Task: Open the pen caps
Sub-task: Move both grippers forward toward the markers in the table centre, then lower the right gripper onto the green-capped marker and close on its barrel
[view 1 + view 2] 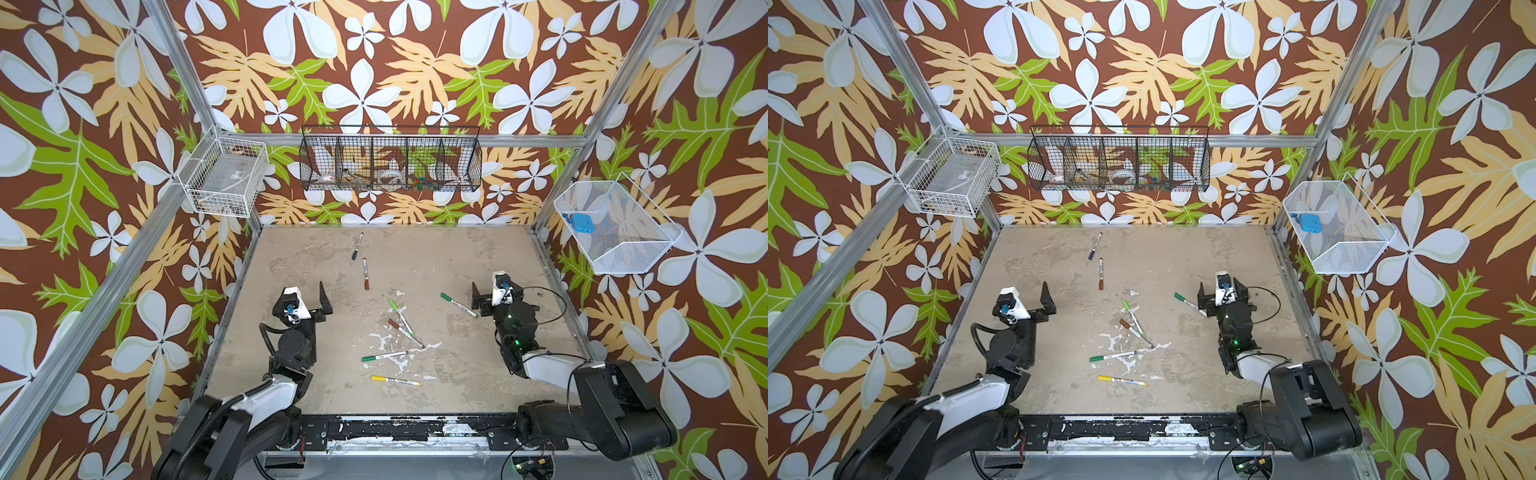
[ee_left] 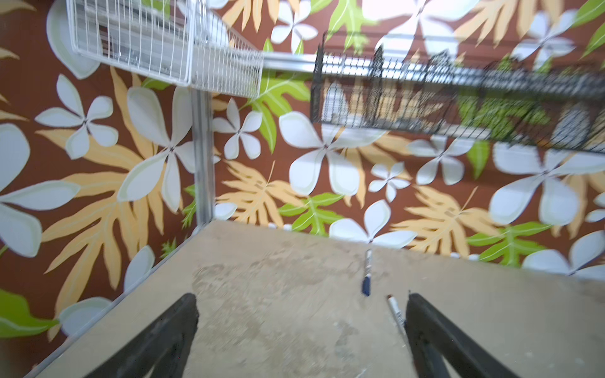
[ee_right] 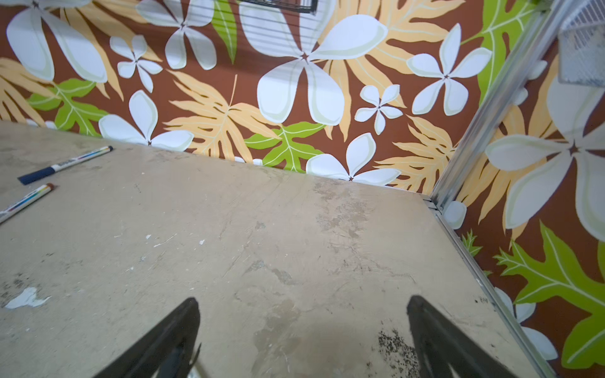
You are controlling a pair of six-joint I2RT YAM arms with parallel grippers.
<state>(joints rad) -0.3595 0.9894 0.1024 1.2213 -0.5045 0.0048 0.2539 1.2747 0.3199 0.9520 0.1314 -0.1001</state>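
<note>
Worn beige tabletop, its paint flaked white in the middle, sits below a black wire wall basket. The black left gripper and right gripper hover with jaws spread wide, holding nothing. Seven slim white markers lie scattered between them, their black print unreadable. The stubby pen caps, blue, brown, green and yellow, are all on.

The left jaws and the right jaws stand wide apart, empty, over the desk. A green cap lies just beside the right jaws, a light green cap between the two pairs, a blue cap beyond the left jaws, all on markers
</note>
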